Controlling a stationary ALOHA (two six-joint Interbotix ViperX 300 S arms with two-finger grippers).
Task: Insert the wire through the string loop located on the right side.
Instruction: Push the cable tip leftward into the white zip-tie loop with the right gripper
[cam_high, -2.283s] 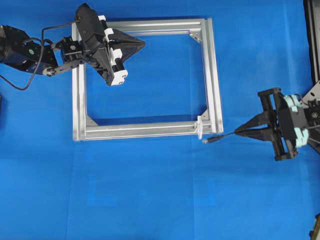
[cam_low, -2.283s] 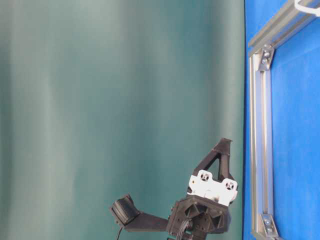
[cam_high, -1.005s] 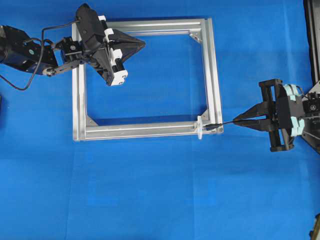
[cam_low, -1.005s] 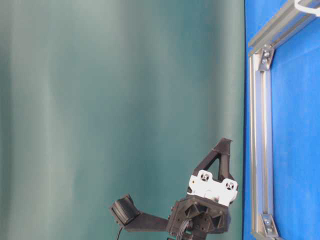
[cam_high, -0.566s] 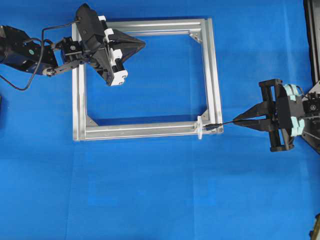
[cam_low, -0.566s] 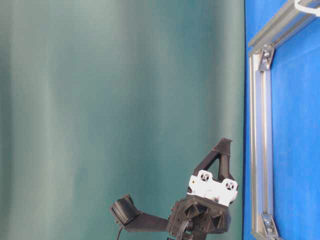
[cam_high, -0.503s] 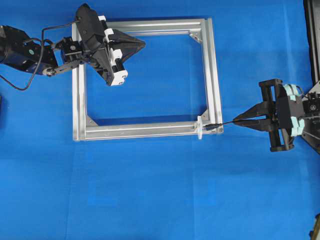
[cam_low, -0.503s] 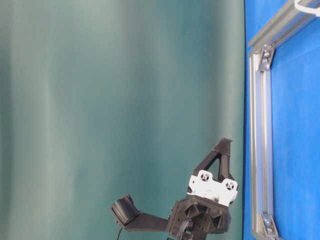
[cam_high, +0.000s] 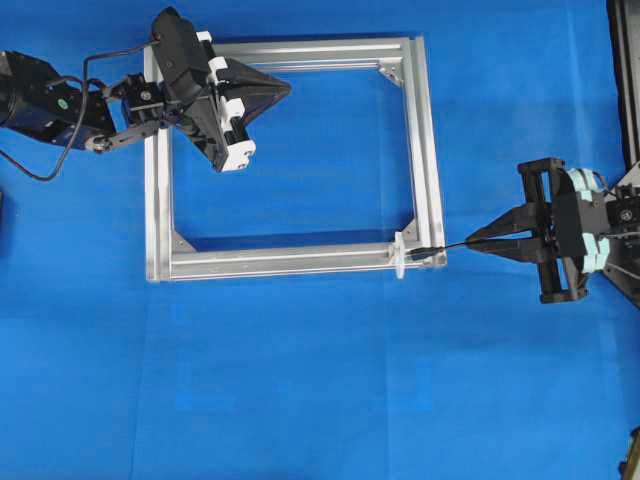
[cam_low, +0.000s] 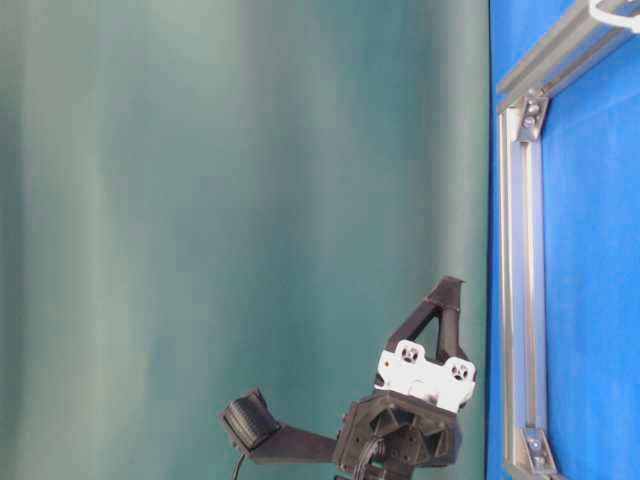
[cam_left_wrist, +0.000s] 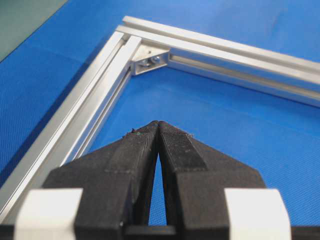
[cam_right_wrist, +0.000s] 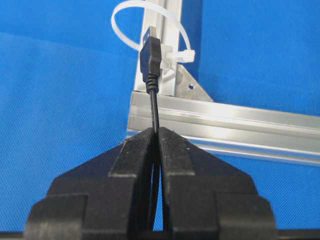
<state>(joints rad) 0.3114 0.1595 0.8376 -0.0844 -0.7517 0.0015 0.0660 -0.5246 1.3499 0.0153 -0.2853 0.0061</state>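
Note:
A silver aluminium frame (cam_high: 429, 150) lies on the blue cloth. The white string loop (cam_high: 400, 253) stands up at its lower right corner, seen as an oval (cam_right_wrist: 125, 14) in the right wrist view. My right gripper (cam_high: 470, 243) is shut on the thin black wire (cam_right_wrist: 154, 111), just right of the frame. The wire's plug tip (cam_right_wrist: 150, 54) sits over the frame right at the loop; whether it has passed through, I cannot tell. My left gripper (cam_high: 286, 88) is shut and empty, hovering inside the frame's top left corner (cam_left_wrist: 150, 59).
Corner brackets (cam_high: 410, 226) sit inside the frame's corners. A dark rail (cam_high: 624, 70) runs along the right edge of the overhead view. A green curtain (cam_low: 240, 200) backs the table. The left arm's cable (cam_high: 30, 168) trails at the far left.
In the last second nothing has visibly moved. Before that, my right gripper carried the wire up in the overhead view, bringing the plug from below the frame to the loop.

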